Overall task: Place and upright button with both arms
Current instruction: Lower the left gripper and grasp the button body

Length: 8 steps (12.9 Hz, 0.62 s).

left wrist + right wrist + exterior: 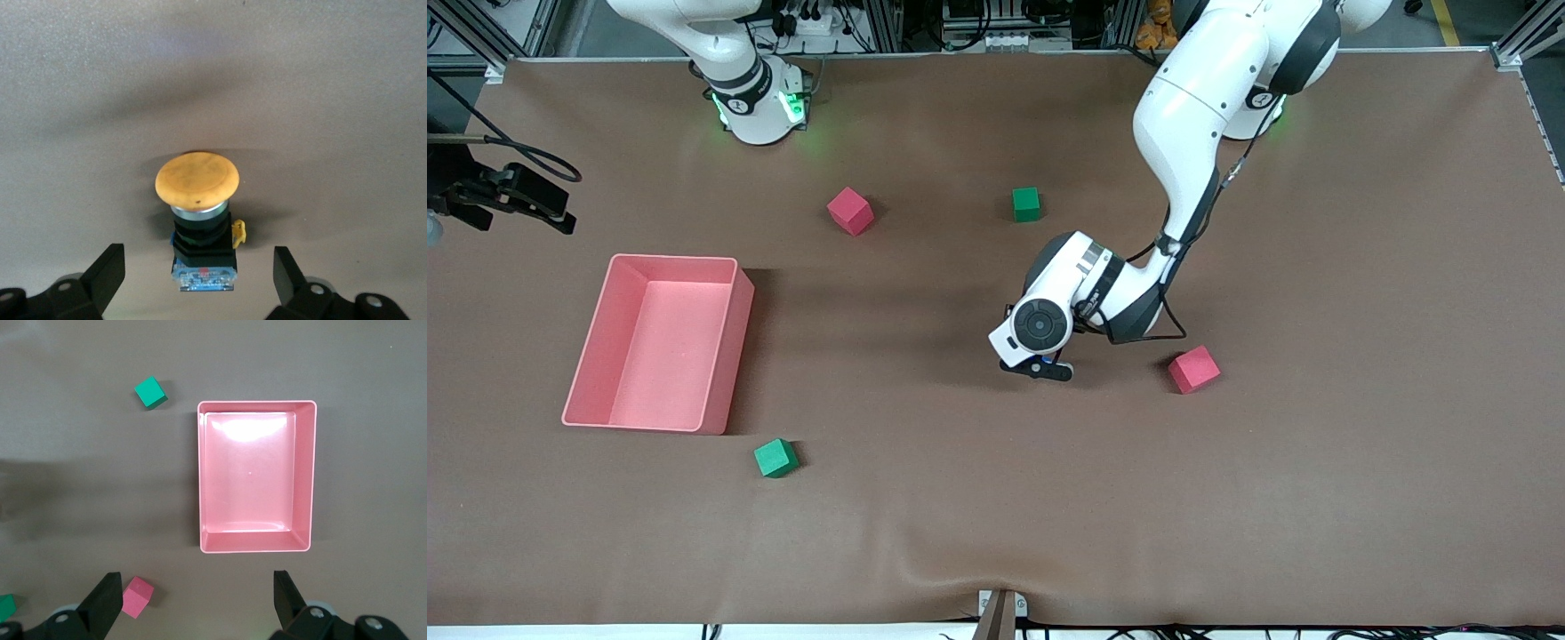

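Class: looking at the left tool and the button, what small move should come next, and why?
Probably lower the left tool a little further and close on the button. Its fingers are open on either side of the black body without touching it, and the button lies tipped on the table.

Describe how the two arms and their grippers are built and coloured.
Both arms are glossy white with dark joint bands and green-lit bases. The left arm has a round black disc on its wrist and a thin black cable looping alongside. The left gripper and right gripper have black, blocky, wedge-shaped fingers.

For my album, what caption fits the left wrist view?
Open left gripper flanks the orange-capped button lying on the brown table.
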Each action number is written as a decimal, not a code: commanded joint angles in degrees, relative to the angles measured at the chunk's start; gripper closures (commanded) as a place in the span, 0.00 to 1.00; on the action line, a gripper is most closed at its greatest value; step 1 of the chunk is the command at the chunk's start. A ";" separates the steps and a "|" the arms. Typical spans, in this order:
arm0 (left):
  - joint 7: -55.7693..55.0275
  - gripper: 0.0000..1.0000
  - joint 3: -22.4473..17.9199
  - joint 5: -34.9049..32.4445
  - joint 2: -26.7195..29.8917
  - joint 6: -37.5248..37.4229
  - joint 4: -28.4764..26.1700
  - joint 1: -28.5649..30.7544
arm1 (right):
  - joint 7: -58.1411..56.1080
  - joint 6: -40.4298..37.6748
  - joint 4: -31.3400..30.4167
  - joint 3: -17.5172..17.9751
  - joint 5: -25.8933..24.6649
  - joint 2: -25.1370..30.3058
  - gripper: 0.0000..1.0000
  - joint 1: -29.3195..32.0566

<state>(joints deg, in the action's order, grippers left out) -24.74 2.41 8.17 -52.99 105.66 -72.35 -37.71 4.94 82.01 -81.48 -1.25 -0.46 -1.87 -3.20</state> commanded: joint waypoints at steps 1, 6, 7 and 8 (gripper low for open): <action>1.01 0.07 -0.39 1.32 -1.33 -1.42 2.30 -0.08 | -0.81 -0.44 1.23 0.28 0.90 -0.59 0.00 0.83; 1.01 0.22 -0.30 1.32 -1.41 -0.99 2.30 0.01 | -0.81 -0.44 1.14 0.28 0.90 -0.59 0.00 1.18; 1.01 0.29 -0.30 1.41 -1.50 -0.81 2.39 -0.08 | -0.81 -0.53 1.14 0.28 0.90 -0.59 0.00 1.27; 1.01 0.38 -0.30 1.41 -1.50 -0.72 2.30 -0.08 | -0.81 -0.44 1.14 0.28 0.99 -0.67 0.00 1.27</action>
<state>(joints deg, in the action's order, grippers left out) -24.73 2.41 8.27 -53.15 105.62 -72.23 -37.70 4.94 82.00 -81.48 -1.32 -0.44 -1.92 -2.92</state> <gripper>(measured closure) 0.220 0.000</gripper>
